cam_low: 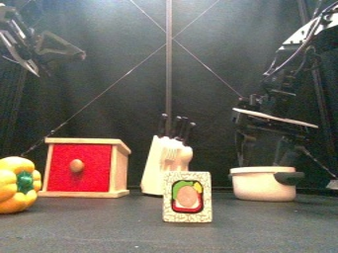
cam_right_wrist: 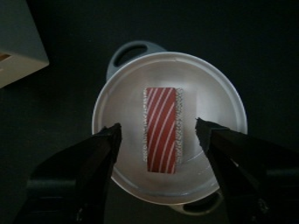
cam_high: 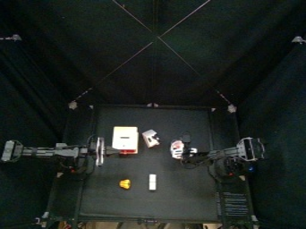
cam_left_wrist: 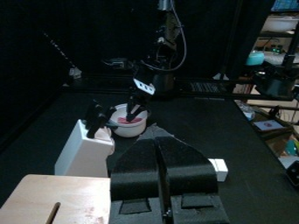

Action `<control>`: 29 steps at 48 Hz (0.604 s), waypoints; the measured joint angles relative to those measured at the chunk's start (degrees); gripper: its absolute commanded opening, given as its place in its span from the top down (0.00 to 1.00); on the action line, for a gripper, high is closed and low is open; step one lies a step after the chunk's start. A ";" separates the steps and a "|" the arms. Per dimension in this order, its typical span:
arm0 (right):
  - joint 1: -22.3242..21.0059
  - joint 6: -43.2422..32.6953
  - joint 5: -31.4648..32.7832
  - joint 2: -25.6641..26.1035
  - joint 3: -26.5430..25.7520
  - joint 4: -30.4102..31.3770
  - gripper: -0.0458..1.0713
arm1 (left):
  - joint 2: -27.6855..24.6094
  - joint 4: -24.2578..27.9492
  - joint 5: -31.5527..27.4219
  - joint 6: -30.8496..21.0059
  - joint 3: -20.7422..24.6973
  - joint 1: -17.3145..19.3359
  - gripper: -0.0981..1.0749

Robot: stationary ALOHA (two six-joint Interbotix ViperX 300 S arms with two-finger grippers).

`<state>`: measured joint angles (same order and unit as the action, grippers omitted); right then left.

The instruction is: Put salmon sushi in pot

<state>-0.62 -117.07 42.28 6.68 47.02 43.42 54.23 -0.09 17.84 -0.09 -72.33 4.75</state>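
The salmon sushi (cam_right_wrist: 163, 128), white with a pinkish-orange striped top, lies flat on the bottom of the pot (cam_right_wrist: 229, 103). The pot is a small round white vessel with two side handles, standing right of the table's middle (cam_high: 180, 148) and low at the right in the front view (cam_low: 264, 184). My right gripper (cam_right_wrist: 163, 140) hangs directly over the pot, open, one jaw on each side of the sushi and touching nothing. My left gripper (cam_left_wrist: 163, 150) rests at the table's left (cam_high: 106, 150), jaws together and empty.
A red-and-pale-wood square box (cam_high: 125, 139) and a white knife block (cam_high: 150, 138) stand left of the pot. A yellow-orange lump (cam_high: 125, 182) and a small white block (cam_high: 153, 182) lie near the front edge.
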 measured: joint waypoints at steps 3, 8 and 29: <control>0.00 0.00 0.00 0.00 0.00 0.09 0.08 | 0.00 -0.09 0.00 0.00 0.00 0.00 0.94; 0.00 0.00 0.00 0.00 0.09 0.09 0.08 | 0.00 -0.09 0.00 0.00 0.00 0.00 0.94; 0.00 0.00 -0.18 0.00 -0.44 0.00 0.08 | 0.00 0.00 0.00 0.00 0.00 0.00 0.94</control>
<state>-0.62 -117.07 42.10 6.68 46.58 43.42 54.23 -0.09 17.84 -0.09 -72.33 4.75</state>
